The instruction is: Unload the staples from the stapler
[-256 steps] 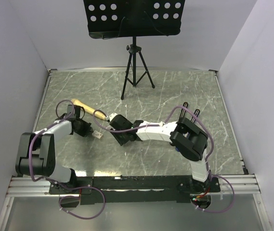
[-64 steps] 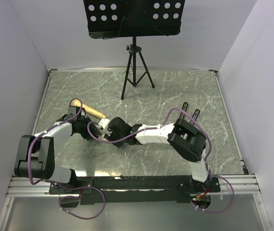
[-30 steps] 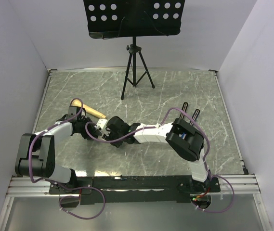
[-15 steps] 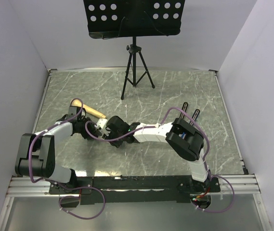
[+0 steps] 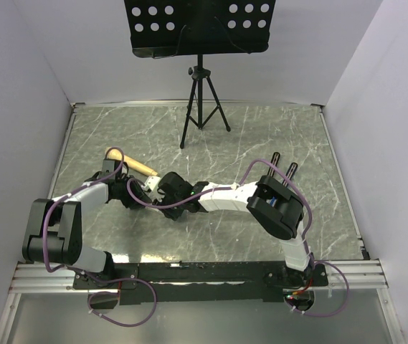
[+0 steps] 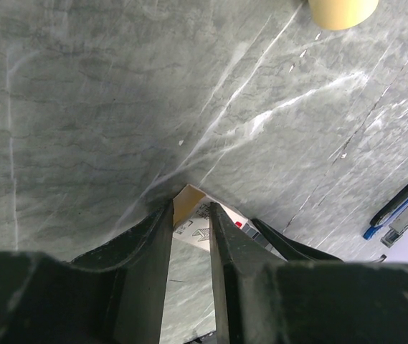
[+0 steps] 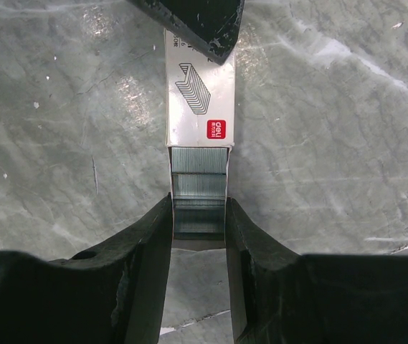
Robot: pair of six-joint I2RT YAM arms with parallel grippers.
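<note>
The stack of staples (image 7: 198, 192), a small grey metallic block showing rows of staples, sticks out of the near end of a white carton (image 7: 200, 100) that has a red logo. My right gripper (image 7: 198, 208) is shut on the grey block, one finger on each side. My left gripper (image 6: 191, 209) is shut on the far end of the carton (image 6: 191, 218); one of its fingers (image 7: 196, 21) shows at the top of the right wrist view. In the top view both grippers meet at the carton (image 5: 148, 188), left of the table's middle.
A wooden stick (image 5: 135, 165) lies just behind the left gripper; its end shows in the left wrist view (image 6: 343, 7). A long thin blue tool (image 6: 399, 208) lies on the marble beside the right arm. A music stand's tripod (image 5: 202, 107) stands at the back.
Over the last seconds my right gripper moved left to meet the left gripper at the carton. In the last second both arms have hardly moved.
</note>
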